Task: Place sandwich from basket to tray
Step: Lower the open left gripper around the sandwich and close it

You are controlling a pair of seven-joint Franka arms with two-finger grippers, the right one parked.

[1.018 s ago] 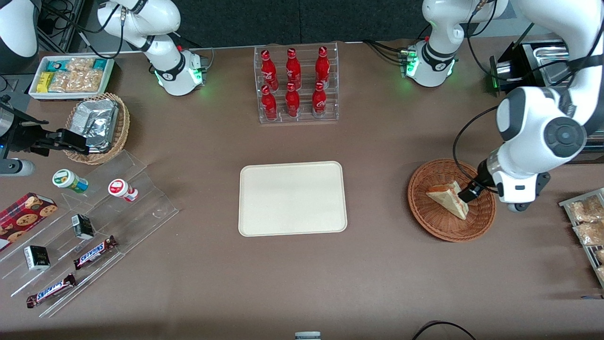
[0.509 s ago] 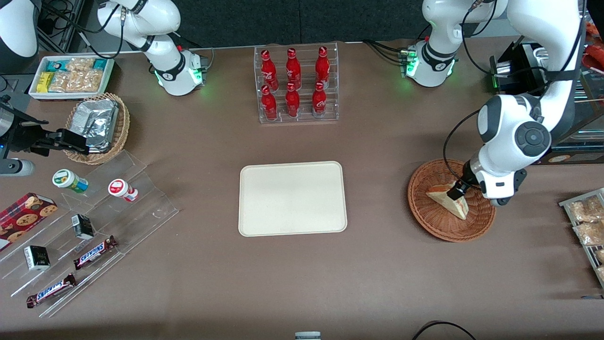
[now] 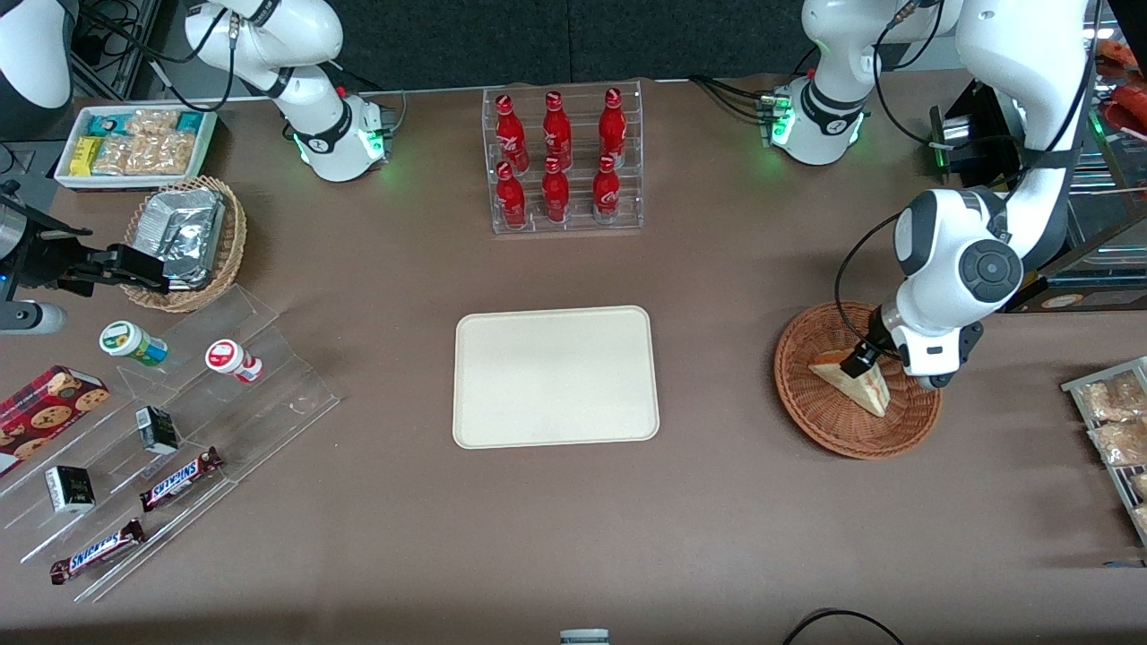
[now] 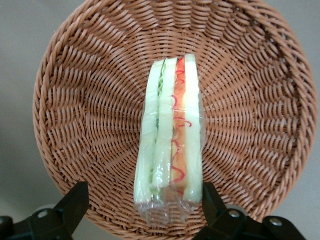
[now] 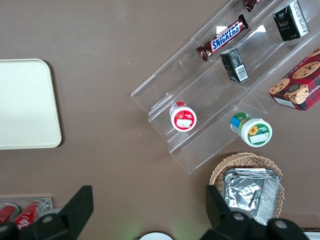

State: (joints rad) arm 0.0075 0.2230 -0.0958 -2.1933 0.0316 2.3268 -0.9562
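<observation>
The sandwich (image 3: 853, 380), a clear-wrapped white bread wedge with red and green filling, lies in the round reddish-brown wicker basket (image 3: 824, 425) toward the working arm's end of the table. The left gripper (image 3: 866, 361) hangs just above the sandwich's thick end. In the left wrist view the gripper (image 4: 145, 207) is open, its two black fingers (image 4: 75, 200) standing either side of the sandwich (image 4: 170, 150) without touching it, with the basket (image 4: 80, 100) around it. The cream-beige tray (image 3: 556, 376) lies flat mid-table.
A clear rack of red bottles (image 3: 563, 161) stands farther from the front camera than the tray. A tan basket with foil packs (image 3: 186, 240), a white bin of snacks (image 3: 134, 146) and clear stepped shelves with snacks (image 3: 170, 430) lie toward the parked arm's end. A rack of snack bags (image 3: 1116, 430) is beside the basket.
The left arm was already over the basket and the gripper has come down toward the sandwich. The sandwich has not moved.
</observation>
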